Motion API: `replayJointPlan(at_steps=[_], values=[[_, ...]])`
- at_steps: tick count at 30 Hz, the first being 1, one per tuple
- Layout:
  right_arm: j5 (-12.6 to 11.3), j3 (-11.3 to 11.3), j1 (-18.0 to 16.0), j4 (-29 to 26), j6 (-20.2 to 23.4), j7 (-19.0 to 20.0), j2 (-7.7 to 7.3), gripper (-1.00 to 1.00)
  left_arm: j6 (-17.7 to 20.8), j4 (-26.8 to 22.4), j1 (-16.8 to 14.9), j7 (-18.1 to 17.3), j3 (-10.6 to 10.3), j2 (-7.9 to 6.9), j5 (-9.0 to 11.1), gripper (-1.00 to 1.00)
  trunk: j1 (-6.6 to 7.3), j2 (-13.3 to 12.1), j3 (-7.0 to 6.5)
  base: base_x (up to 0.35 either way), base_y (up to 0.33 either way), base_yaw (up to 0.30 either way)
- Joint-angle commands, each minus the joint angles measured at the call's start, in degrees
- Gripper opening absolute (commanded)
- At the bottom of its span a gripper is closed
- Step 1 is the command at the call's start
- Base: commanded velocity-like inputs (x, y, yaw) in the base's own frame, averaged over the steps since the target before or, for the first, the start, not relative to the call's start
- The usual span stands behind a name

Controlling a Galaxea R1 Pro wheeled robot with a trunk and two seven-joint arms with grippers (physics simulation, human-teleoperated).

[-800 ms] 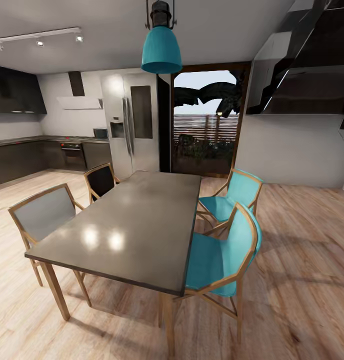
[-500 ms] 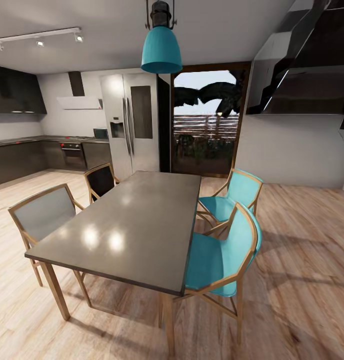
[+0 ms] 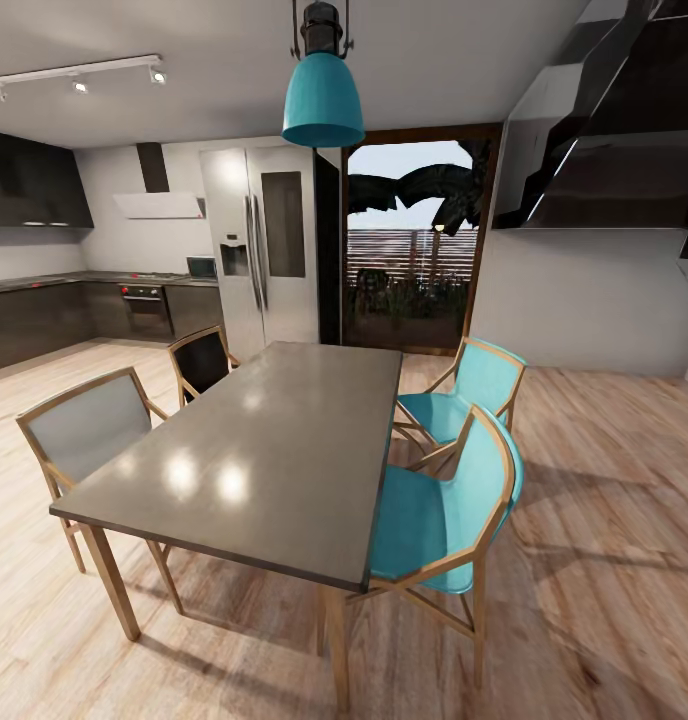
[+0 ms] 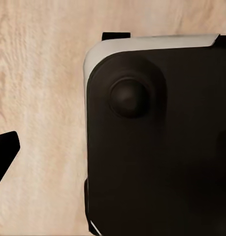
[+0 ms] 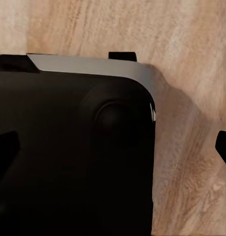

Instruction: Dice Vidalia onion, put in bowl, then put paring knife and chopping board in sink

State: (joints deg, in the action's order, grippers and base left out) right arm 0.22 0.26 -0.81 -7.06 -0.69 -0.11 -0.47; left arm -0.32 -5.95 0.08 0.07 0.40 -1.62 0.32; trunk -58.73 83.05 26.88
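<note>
- Nothing has shifted since the earlier head frames; the robot stands facing the dining table (image 3: 274,440), apparently en route. The countertop (image 3: 44,283) lies far left, well apart.
- Left wrist view: dark robot body (image 4: 157,142) over wooden floor (image 4: 44,98); finger spread cannot be determined.
- Right wrist view: likewise.

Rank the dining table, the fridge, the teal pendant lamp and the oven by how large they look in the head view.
1. dining table
2. fridge
3. teal pendant lamp
4. oven
The table is nearest the camera, so its lead is partly nearness.
</note>
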Motion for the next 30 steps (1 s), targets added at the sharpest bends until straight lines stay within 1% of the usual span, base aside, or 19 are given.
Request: replayJointPlan(at_steps=[1,4,8,12,13,17,20,30], values=[[0.02,0.03,-0.03,-0.32,-0.08,0.00,-0.11,1.00,-0.03,-0.40,0.01,-0.01,0.05,-0.01,0.03,1.00,0.00,0.03,0.05,0.000,0.000,0.000],[0.03,0.01,-0.05,-1.29,-0.06,-0.17,-0.32,1.00,-0.11,-1.36,0.01,0.02,0.16,-0.05,0.04,1.00,0.00,0.03,0.05,-0.066,0.000,0.000],[0.04,-0.19,-0.03,-2.59,-0.66,-0.31,-0.47,1.00,-1.41,-2.65,0.01,0.09,0.25,-0.38,0.08,1.00,0.00,0.03,0.05,-0.274,0.000,0.000],[-0.06,-0.21,-0.03,-3.88,-1.94,-0.33,-0.49,1.00,-2.69,-3.94,0.01,0.10,0.22,-0.23,0.15,1.00,0.00,0.03,0.05,-0.320,0.000,0.000],[-0.07,-0.19,-0.02,-24.96,-3.25,-0.33,-0.50,1.00,-6.79,-21.32,0.01,0.10,0.22,-0.19,0.14,1.00,0.00,0.03,0.05,-0.331,0.000,0.000],[-0.12,-0.15,-0.02,-24.57,-5.02,-0.40,-0.49,1.00,-8.20,-20.20,0.01,0.10,0.22,-0.09,0.13,1.00,0.00,0.03,0.05,-0.316,0.000,0.002],[-0.13,-0.18,-0.01,-24.35,-5.55,-0.41,-0.50,1.00,-8.62,-19.99,0.01,0.10,0.22,-0.06,0.13,1.00,0.00,0.03,0.05,-0.205,0.000,0.089],[-0.22,-0.26,-0.03,-23.28,-5.87,-0.42,-0.33,1.00,-8.82,-19.85,0.01,0.03,0.13,-0.05,0.10,1.00,0.00,0.03,0.05,-0.020,0.000,0.241]])
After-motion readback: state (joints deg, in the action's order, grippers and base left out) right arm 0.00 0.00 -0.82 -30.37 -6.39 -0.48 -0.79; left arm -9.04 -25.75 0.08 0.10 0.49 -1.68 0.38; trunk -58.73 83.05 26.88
